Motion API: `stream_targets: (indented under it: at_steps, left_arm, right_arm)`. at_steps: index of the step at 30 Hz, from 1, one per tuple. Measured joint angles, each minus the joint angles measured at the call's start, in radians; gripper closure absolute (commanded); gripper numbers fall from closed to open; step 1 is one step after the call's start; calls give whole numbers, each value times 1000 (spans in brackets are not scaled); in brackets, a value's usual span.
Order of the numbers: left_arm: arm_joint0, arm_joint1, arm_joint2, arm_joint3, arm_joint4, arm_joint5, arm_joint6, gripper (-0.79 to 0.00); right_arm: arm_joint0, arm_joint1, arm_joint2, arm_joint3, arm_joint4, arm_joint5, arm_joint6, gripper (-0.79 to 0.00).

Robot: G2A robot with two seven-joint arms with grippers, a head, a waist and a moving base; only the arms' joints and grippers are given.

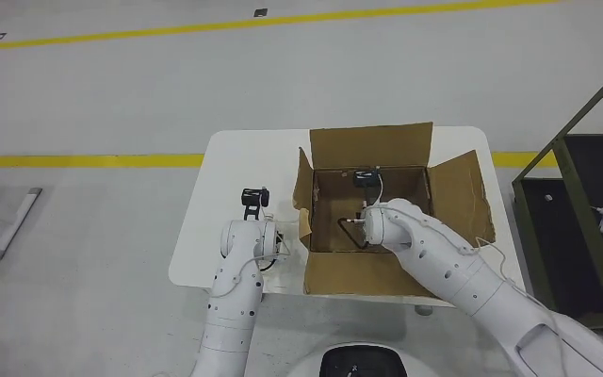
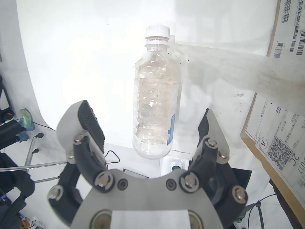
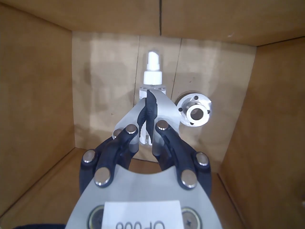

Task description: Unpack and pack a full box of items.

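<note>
**Wide open, pinched closed**

Left gripper [image 2: 147, 114] gapes empty over a clear white-capped plastic bottle [image 2: 156, 91] on the white table [image 2: 71, 48]. Right gripper [image 3: 149, 103], closed empty inside the brown cardboard box [image 3: 35, 72], masks a clear spray bottle [image 3: 153, 77] beside a silver flange [image 3: 203, 104]

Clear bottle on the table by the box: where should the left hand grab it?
Take the clear bottle by its ribbed mid-body, coming down from above. It seems to lie on its side on the table, so fingers set across its length close on the round body. The open left hand straddles it that way.
</note>
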Motion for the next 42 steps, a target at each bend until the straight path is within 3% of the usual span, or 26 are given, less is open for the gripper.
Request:
stream_targets:
  at_steps: [1, 2, 7, 14, 25, 30, 34, 42]
  left_arm:
    - [0, 0, 0, 0, 0, 0, 0, -785]
    - [0, 0, 0, 0, 0, 0, 0, -785]
    - [0, 0, 0, 0, 0, 0, 0, -785]
    - [0, 0, 0, 0, 0, 0, 0, -785]
    - [0, 0, 0, 0, 0, 0, 0, -785]
    - [0, 0, 0, 0, 0, 0, 0, -785]
    - [0, 0, 0, 0, 0, 0, 0, -785]
    - [0, 0, 0, 0, 0, 0, 0, -785]
  right_arm:
    - [-1, -3, -2, 8, 0, -4, -6, -292]
    - [-1, -5, -2, 15, 1, -8, -12, -317]
    - [2, -11, 10, 34, -6, -31, -35, -357]
    - [3, -20, 23, 81, -4, -80, -43, -354]
    - [39, -66, -7, 217, 36, -129, -60, -348]
    - [58, -86, -16, 276, 54, -145, -70, -289]
    - [70, -101, -21, 313, 60, -153, -77, 0]
    - [77, -107, 9, 278, 59, -164, -118, 0]
